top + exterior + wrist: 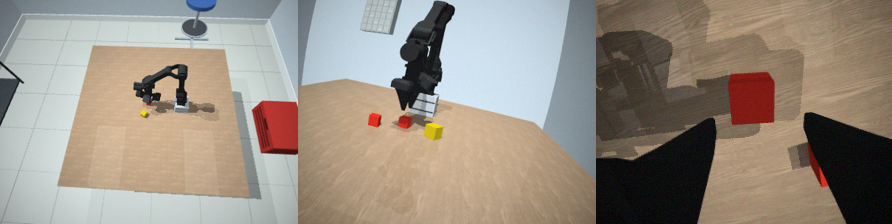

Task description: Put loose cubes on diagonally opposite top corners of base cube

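A yellow cube (144,113) (433,131) rests on the wooden table. One red cube (148,104) (405,121) (752,100) lies nearest it, in the arm's shadow; the arm partly covers it in the top view. A second red cube (375,120) (823,177) stands farther off on the table; the right finger partly covers it in the wrist view, and the arm mostly hides it in the top view. My gripper (407,108) (759,122) is open and empty, pointing down above the table close to the shadowed red cube. The yellow cube is outside the wrist view.
The arm stands on a white base block (181,107) (424,105) on the wooden table (155,158) (475,177). A red cabinet (280,127) and a blue stool (201,4) stand on the floor beyond the table's edges.
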Tool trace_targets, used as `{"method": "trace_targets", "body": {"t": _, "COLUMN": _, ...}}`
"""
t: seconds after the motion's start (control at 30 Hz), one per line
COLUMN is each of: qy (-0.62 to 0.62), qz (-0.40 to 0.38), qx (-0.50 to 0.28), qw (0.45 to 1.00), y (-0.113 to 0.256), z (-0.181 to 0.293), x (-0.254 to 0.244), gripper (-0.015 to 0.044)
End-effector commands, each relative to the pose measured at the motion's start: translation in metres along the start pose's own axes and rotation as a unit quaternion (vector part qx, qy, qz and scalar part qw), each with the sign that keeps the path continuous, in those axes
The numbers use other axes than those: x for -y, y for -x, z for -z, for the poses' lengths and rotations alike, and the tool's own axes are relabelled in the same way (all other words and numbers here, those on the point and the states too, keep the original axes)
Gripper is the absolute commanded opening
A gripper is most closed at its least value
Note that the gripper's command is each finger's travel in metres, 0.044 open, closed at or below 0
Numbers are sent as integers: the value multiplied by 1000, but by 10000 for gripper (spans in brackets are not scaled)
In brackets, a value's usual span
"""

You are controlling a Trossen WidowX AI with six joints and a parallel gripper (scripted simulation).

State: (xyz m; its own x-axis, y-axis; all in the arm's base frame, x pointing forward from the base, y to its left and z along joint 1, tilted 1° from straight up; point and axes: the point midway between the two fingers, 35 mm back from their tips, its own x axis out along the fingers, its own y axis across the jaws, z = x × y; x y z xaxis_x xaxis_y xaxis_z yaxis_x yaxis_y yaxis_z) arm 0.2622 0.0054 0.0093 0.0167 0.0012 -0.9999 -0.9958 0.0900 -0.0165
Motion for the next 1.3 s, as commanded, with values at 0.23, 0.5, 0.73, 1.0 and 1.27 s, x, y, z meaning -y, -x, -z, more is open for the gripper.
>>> {"method": "trace_targets", "body": {"t": 0.23, "qy": -2, "qz": -4, "qx": 2, "qw": 1000, "y": -19, "z": -1, "x": -2, "gripper": 265}}
{"method": "trace_targets", "body": {"t": 0.5, "qy": -2, "qz": -4, "qx": 2, "qw": 1000, "y": -33, "z": -1, "x": -2, "gripper": 265}}
{"method": "trace_targets", "body": {"t": 0.73, "qy": -2, "qz": -4, "qx": 2, "qw": 1000, "y": -44, "z": -1, "x": -3, "gripper": 265}}
{"method": "trace_targets", "body": {"t": 1.0, "qy": -2, "qz": -4, "qx": 2, "qw": 1000, "y": -45, "z": -1, "x": -3, "gripper": 107}}
{"method": "trace_targets", "body": {"t": 1.27, "qy": -2, "qz": -4, "qx": 2, "qw": 1000, "y": -35, "z": -1, "x": -1, "gripper": 105}}
